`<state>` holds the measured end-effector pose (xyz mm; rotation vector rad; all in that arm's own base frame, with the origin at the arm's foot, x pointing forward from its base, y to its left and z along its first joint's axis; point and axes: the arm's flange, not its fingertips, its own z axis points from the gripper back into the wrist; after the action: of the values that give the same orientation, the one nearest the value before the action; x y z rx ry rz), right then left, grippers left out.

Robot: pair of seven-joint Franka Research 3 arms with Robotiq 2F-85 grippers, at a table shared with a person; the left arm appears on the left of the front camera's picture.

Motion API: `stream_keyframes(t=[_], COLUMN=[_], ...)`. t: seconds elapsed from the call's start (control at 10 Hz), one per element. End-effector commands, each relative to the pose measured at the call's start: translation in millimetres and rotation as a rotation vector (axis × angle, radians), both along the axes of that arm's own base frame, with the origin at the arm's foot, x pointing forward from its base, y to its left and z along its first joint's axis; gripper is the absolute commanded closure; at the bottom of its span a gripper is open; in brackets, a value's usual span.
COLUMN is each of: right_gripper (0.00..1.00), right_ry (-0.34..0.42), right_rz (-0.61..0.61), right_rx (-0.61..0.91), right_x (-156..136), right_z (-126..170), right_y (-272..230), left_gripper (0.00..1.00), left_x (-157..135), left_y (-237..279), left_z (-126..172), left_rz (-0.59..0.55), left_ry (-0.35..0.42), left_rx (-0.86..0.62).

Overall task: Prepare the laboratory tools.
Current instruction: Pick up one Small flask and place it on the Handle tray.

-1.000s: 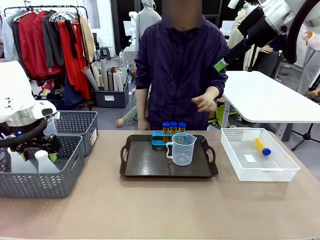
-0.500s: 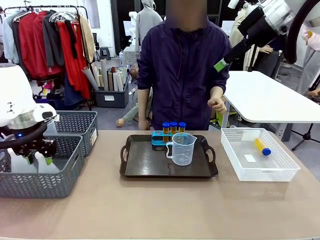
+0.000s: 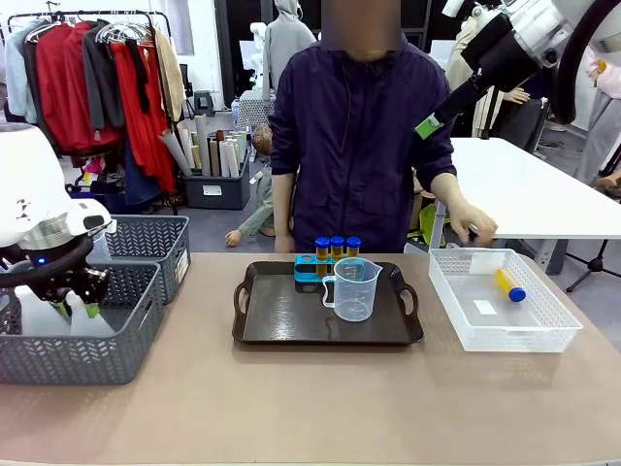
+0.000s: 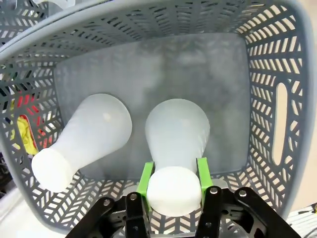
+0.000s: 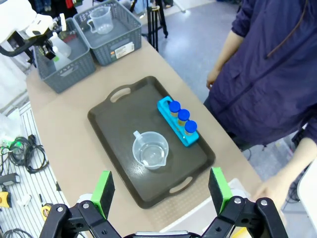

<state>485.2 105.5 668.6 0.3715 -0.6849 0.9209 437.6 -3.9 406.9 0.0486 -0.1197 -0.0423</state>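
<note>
Front view: left gripper (image 3: pixel 75 303) sits low inside the grey basket (image 3: pixel 97 361). The measuring jug (image 3: pixel 354 289) and the blue rack (image 3: pixel 307 271) with three tubes (image 3: pixel 337 246) stand on the dark tray (image 3: pixel 281 325). The fourth tube (image 3: pixel 509 285) lies in the white basket (image 3: pixel 485 340).
Left wrist view: green pads (image 4: pixel 145 174) pinch the neck of one conical flask (image 4: pixel 177 134). The second flask (image 4: pixel 89 134) lies just beside it.
Right wrist view: right gripper (image 5: pixel 161 183) is spread wide, high above the tray.

Setting: you are working in an indoor robot test room or workshop. Evidence: clothes rack (image 3: pixel 116 78) of red and dark garments; bin (image 3: pixel 218 189) of rolled sheets; white table (image 3: pixel 524 194); tripod (image 3: pixel 594 264); loose floor cables (image 5: pixel 25 156); blue-capped tubes (image 3: pixel 337 245) on a beige table (image 3: pixel 310 408).
</note>
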Motion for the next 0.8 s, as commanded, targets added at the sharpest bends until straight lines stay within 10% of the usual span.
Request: stream_keyframes(t=[0.0, 0.7], right_gripper=[0.0, 0.0], right_ry=[-0.001, -0.001], right_rz=[0.003, 0.003], right_rx=[0.005, 0.005], right_x=[0, 0], right_z=[1, 1], right_y=[-1, -1], left_gripper=[1.0, 1.0], left_x=[-1, -20], left_y=[-2, -19], left_z=[7, 187], left_rz=[0.017, -0.037], left_ry=[-0.021, -0.012], left_rx=[-0.016, -0.015])
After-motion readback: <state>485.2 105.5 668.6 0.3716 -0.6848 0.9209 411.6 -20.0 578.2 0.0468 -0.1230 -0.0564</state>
